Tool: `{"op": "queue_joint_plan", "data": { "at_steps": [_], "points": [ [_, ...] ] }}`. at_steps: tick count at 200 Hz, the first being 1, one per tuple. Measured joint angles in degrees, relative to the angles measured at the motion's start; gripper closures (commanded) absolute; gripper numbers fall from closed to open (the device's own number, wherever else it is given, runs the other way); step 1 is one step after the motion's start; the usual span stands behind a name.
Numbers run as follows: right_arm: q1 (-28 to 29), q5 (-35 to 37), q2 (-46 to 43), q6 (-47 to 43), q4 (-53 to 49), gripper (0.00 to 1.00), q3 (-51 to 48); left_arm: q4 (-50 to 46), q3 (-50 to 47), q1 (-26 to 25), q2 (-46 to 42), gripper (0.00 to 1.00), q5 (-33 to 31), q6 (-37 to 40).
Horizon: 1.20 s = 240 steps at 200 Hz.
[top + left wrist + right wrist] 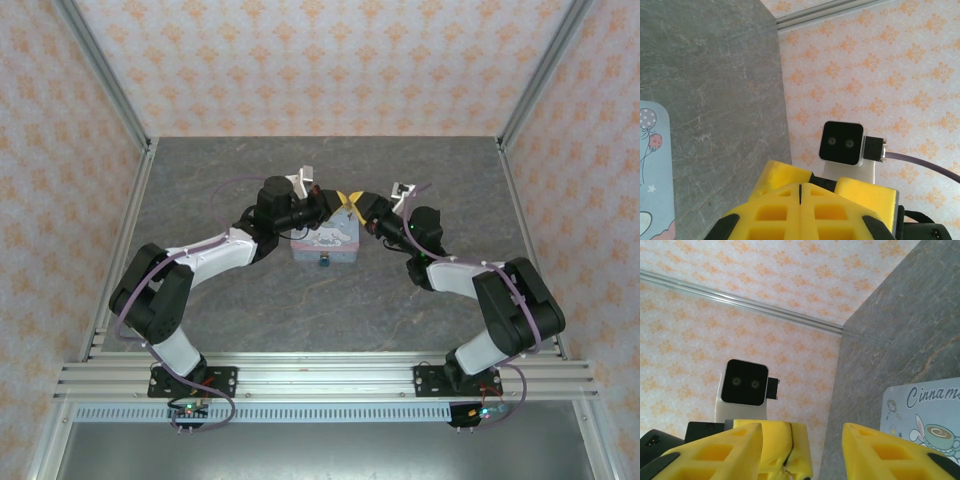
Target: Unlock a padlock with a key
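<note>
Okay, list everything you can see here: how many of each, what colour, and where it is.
table: one, grey marbled, under everything
tin: one, pastel blue with cartoon print, mid-table between the two arms' ends
padlock: one, a tiny dark blue-green speck at the tin's near edge
walls: three, orange-patterned paper, around the table
frame rails: several, silver metal, along the near edge and up the far corners
arms: two, black and white, left arm and right arm reaching inward from the near edge
left fingers: two, yellow, pressed together, over the tin's far edge
right fingers: two, yellow, spread apart, facing the left ones
</note>
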Motion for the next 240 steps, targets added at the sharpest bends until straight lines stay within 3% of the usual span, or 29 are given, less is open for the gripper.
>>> {"op": "queue_joint_plan", "data": {
  "at_steps": [140, 240],
  "points": [
    [0.50, -3.26, 0.85, 0.63, 1.64, 0.67, 0.72, -0.02, 0.00, -0.11, 0.00, 1.00, -0.02, 0.00],
    [0.66, -2.56, 0.87, 1.33, 4.22, 0.68, -1.79, -0.63, 0.00, -0.48, 0.57, 1.00, -0.02, 0.00]
  ]
}}
